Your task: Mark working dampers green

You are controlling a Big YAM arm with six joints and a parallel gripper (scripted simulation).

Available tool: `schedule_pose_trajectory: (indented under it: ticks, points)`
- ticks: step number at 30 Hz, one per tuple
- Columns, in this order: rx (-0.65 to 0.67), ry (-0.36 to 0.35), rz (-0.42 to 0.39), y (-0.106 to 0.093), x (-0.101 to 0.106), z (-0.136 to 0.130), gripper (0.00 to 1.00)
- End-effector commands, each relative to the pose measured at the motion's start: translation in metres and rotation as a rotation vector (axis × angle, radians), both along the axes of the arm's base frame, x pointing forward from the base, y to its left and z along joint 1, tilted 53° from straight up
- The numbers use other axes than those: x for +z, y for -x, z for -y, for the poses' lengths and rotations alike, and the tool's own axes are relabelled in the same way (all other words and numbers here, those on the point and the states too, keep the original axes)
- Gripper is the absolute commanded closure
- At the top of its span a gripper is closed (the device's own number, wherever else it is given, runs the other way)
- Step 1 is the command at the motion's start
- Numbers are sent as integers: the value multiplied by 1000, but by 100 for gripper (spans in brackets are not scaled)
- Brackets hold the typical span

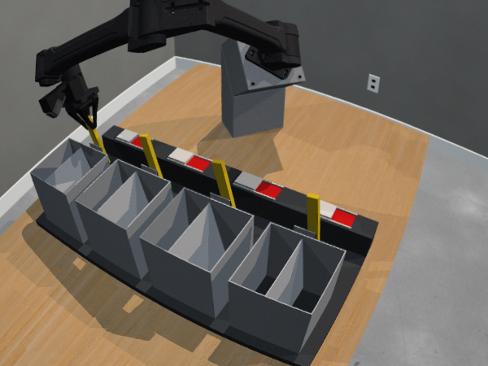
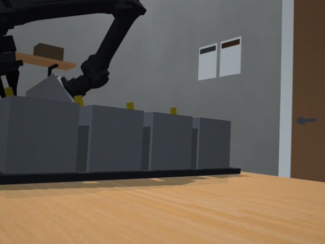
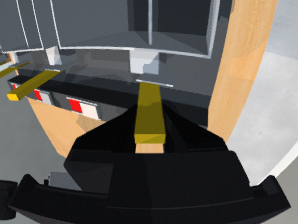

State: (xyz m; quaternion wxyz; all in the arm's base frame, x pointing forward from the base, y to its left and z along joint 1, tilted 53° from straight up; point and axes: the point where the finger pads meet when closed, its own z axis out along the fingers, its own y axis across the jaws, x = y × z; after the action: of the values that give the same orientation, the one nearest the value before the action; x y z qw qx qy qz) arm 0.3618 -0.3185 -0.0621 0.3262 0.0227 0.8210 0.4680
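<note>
Four grey open-topped dampers (image 1: 57,207) (image 1: 106,236) (image 1: 179,272) (image 1: 268,317) stand in a row, each with a blade inside. My gripper (image 1: 93,124) (image 3: 149,109) is shut on the upper part of the far-left damper's yellow lever (image 1: 96,137) (image 3: 150,122) (image 2: 8,91). The three other yellow levers (image 1: 151,156) (image 1: 224,183) (image 1: 313,215) stand free. All four sliders show red (image 1: 138,141) (image 1: 198,163) (image 1: 268,189) (image 1: 343,218), with their covers (image 1: 127,135) (image 1: 180,155) (image 1: 249,180) (image 1: 326,208) at the left ends. The far-left blade (image 3: 150,22) looks upright, edge-on in the wrist view.
The dampers stand on a dark base (image 1: 144,285), behind the long black slider rail (image 1: 294,198). The neighbouring lever (image 3: 35,84) is to the left in the wrist view. The arm's grey pedestal (image 1: 258,111) stands beyond the rail. Gaps between neighbouring dampers are narrow.
</note>
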Motion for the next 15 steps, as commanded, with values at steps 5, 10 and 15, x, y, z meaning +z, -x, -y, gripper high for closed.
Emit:
schedule_pose_trajectory:
  ticks: [5, 10, 15]
  points:
    - [3, 38, -8, -6, 10, -8, 83]
    - [-15, 64, -19, -6, 12, -10, 83]
    - [-32, 89, -30, -5, 15, -12, 83]
